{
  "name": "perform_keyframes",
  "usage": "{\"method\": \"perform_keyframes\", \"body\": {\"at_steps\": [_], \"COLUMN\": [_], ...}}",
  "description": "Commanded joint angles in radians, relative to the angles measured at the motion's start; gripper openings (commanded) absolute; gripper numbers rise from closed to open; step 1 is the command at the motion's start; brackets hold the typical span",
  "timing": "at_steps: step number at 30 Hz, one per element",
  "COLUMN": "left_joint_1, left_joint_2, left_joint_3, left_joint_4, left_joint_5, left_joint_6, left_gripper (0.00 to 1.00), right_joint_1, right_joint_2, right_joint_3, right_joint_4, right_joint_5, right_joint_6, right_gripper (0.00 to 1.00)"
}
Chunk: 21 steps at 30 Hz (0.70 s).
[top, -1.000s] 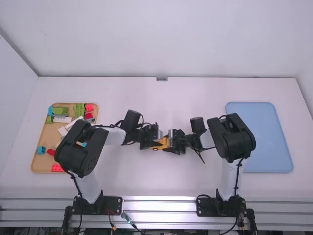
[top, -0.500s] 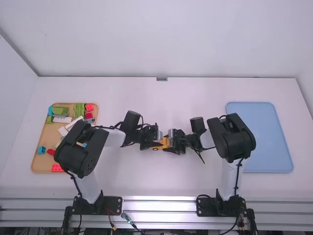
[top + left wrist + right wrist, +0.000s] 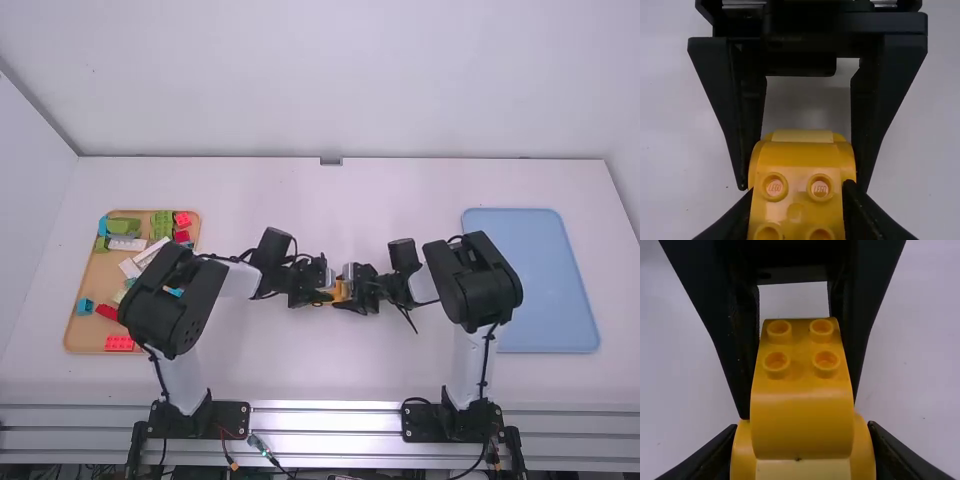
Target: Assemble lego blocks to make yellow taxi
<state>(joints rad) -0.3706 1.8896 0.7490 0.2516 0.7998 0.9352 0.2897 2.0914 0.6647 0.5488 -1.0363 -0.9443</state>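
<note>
White tabletop [image 3: 320, 375] stretched beneath pale walls, and near its middle I saw the two arms reach in from either side to meet at a little yellow block assembly [image 3: 341, 291]. Black fingers of the left gripper [image 3: 324, 296] were opening at the sides of a studded yellow block [image 3: 800, 402] with a curved end. Facing it, the right gripper [image 3: 352, 299] pinched the wider yellow piece [image 3: 864, 447] against the studded one, a finger on each side. I couldn't tell whether the two parts were fully pressed together. Off to the left lay a tan tray [image 3: 98, 278] of loose blocks, with green [image 3: 124, 226], white [image 3: 127, 244], blue [image 3: 85, 306] and red ones [image 3: 119, 343] among them, the left arm angling over its edge. Well apart, on the right, a flat blue tray [image 3: 535, 290] sat partly behind the right arm.
</note>
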Motion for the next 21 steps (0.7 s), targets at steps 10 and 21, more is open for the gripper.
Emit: {"method": "perform_keyframes", "body": {"at_steps": [10, 21], "left_joint_1": [-0.026, -0.018], "left_joint_2": [0.058, -0.014], "left_joint_3": [-0.040, -0.042], "left_joint_4": [-0.026, -0.062], "left_joint_5": [-0.055, -0.057], "left_joint_6": [0.015, 0.015], "left_gripper": [0.37, 0.40], "right_joint_1": [0.013, 0.012], "right_joint_2": [0.016, 0.016], "right_joint_3": [0.010, 0.010], "right_joint_4": [-0.008, -0.011], "right_joint_5": [0.094, 0.095], "right_joint_6": [0.028, 0.028], "right_gripper": [0.55, 0.55]}}
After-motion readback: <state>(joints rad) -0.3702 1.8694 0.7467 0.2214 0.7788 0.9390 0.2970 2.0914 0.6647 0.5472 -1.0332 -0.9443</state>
